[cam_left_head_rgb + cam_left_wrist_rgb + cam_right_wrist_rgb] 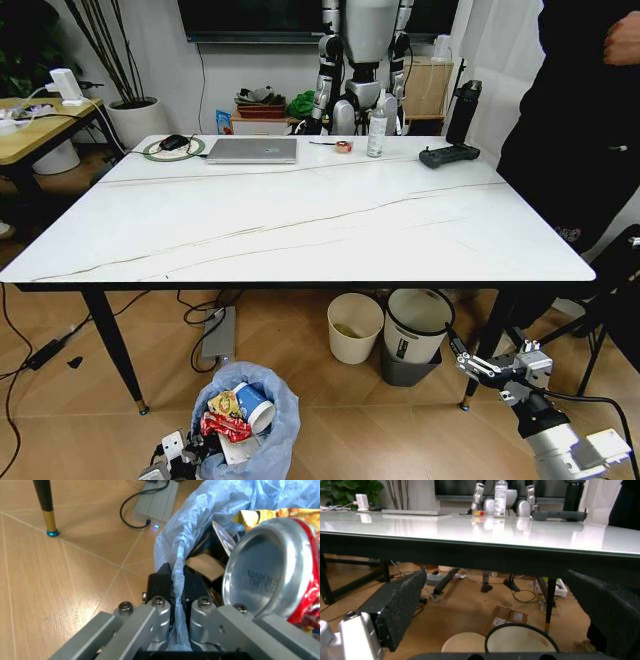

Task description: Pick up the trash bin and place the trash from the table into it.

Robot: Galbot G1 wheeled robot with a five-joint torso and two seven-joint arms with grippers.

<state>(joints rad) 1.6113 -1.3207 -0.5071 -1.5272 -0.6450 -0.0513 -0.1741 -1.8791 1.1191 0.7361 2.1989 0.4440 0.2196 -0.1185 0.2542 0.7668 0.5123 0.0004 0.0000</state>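
The trash bin (262,432), lined with a crinkly light-blue bag, sits low in front of the table (300,215), toward its left leg. Trash fills it: a blue-and-white paper cup (251,404) and a yellowish wrapper (260,515). A red can (280,573) with a silver base and brown paper (205,567) also lie inside. My left gripper (178,452) is shut on the bin's rim and bag (177,579). My right gripper (466,360) hangs open below the table's front right edge, its black pads (400,611) wide apart and holding nothing.
At the back of the table are a silver laptop (252,150), a spray bottle (376,128) and a black controller (449,155). A cream bin (355,327) and a dark grey bin (415,335) stand under the table. A person stands at the right. A power strip (155,504) lies on the floor.
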